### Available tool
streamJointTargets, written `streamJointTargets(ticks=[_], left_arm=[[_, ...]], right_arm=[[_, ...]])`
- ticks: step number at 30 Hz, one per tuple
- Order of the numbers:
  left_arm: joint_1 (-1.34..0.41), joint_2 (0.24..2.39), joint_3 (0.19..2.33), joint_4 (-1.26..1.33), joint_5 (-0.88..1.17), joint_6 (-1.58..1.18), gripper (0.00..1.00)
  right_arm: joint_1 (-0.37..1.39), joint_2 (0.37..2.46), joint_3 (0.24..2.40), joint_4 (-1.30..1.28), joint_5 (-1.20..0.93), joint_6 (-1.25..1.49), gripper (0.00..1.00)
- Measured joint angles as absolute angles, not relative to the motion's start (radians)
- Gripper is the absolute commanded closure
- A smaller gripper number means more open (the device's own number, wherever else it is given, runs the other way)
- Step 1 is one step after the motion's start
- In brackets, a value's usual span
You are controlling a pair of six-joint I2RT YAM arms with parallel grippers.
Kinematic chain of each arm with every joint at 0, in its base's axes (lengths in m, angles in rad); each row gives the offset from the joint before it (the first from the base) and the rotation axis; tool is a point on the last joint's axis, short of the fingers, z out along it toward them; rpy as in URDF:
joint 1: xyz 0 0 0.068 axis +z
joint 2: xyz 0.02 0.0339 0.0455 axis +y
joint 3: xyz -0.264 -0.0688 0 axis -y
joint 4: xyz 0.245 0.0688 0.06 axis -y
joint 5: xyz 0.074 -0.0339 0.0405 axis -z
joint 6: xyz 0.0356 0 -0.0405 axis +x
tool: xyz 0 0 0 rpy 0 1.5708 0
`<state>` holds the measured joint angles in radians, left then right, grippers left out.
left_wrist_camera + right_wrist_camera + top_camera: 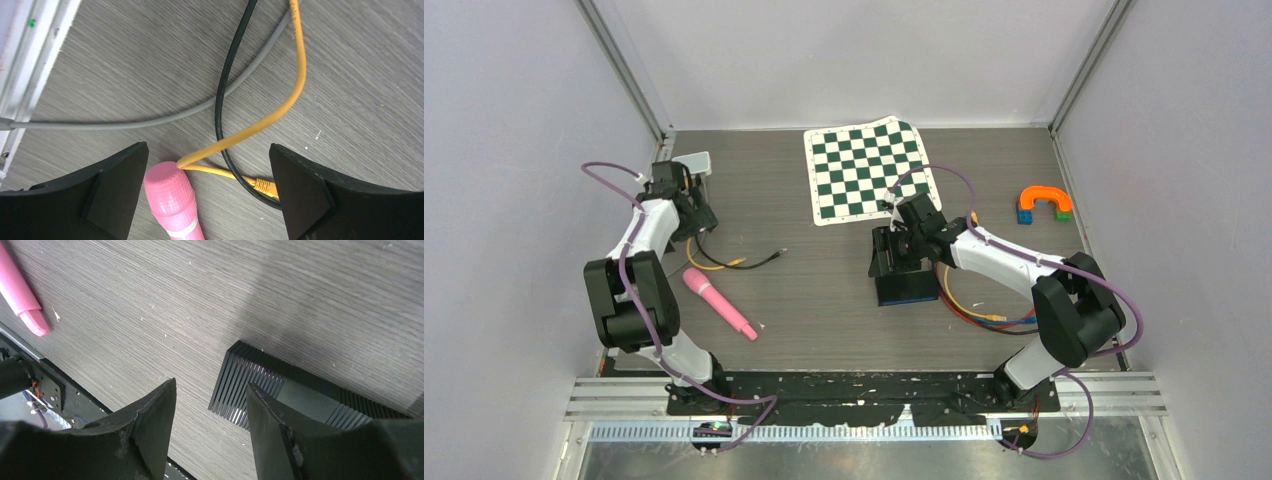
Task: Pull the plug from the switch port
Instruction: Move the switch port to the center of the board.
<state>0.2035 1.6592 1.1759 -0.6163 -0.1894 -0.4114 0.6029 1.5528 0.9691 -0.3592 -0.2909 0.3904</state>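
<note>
The black switch (pixel 905 287) stands at the table's middle; its ribbed corner (pixel 248 385) shows in the right wrist view. My right gripper (pixel 892 250) is open and empty just above the switch's far-left part; in its own view (pixel 211 384) the right finger overlaps the ribbed edge. Red, blue and yellow cables (pixel 980 315) curl from the switch's right side. Ports and any plug in them are hidden. My left gripper (pixel 701 217) is open and empty (pixel 207 147) over a loose yellow cable plug (pixel 265 186).
A pink toy microphone (pixel 720 304) lies left of the middle; its head (pixel 170 192) sits below my left fingers. Black (pixel 223 90) and grey (pixel 150 121) cables cross there. A chessboard mat (pixel 870 170) lies at the back, coloured blocks (pixel 1044 204) right, a grey box (pixel 695 164) back left.
</note>
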Motion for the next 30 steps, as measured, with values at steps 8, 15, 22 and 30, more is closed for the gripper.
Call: streamJointTargets(ticks=[8,15,22,30], left_arm=[[0.210,1.830,1.273,-0.627,-0.025,-0.376,0.17],[0.210,1.932,1.349,-0.645,0.078,-0.350,0.35],[0.183,1.949,1.352,-0.649,0.159,-0.326,0.67],[0.091,1.949,1.366,-0.653,0.208,-0.299,1.00]], right_arm=[[0.603,1.545,0.941,-0.358,-0.301,0.392,0.40],[0.603,1.516,0.908,-0.359,-0.301,0.393,0.40],[0.603,1.508,0.892,-0.359,-0.300,0.396,0.40],[0.603,1.498,0.886,-0.359,-0.298,0.398,0.40]])
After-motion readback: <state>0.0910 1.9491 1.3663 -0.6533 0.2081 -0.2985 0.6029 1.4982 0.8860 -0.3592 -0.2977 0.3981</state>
